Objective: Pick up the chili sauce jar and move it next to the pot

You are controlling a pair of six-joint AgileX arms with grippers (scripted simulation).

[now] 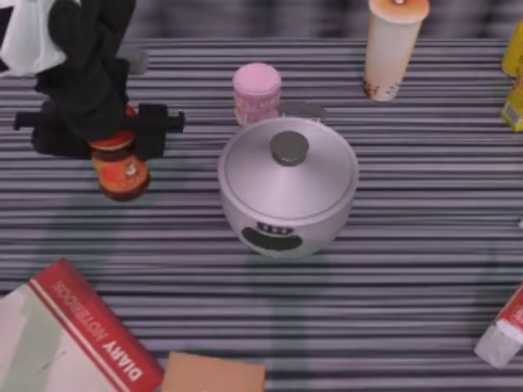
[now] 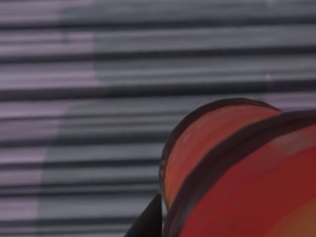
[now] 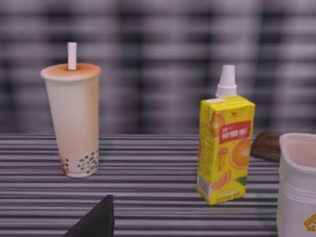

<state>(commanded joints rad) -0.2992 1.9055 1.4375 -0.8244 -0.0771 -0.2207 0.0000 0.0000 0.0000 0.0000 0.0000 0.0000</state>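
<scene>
Top view looked down at an angle on the striped desk (image 1: 409, 245). Left wrist view sat very close against the chili sauce jar (image 2: 237, 173). Right wrist view faced level across the desk, sharing the bubble tea cup (image 3: 73, 118) with the top view.

Even, diffuse light, no glare; soft shadows on the striped surface (image 1: 409, 245) beside the pot (image 1: 288, 184); left wrist view blurred at close range.

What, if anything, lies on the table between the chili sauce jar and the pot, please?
Nothing: in the top view only bare striped table separates the chili sauce jar, under the left gripper, from the pot. The pink jar stands farther back.
</scene>
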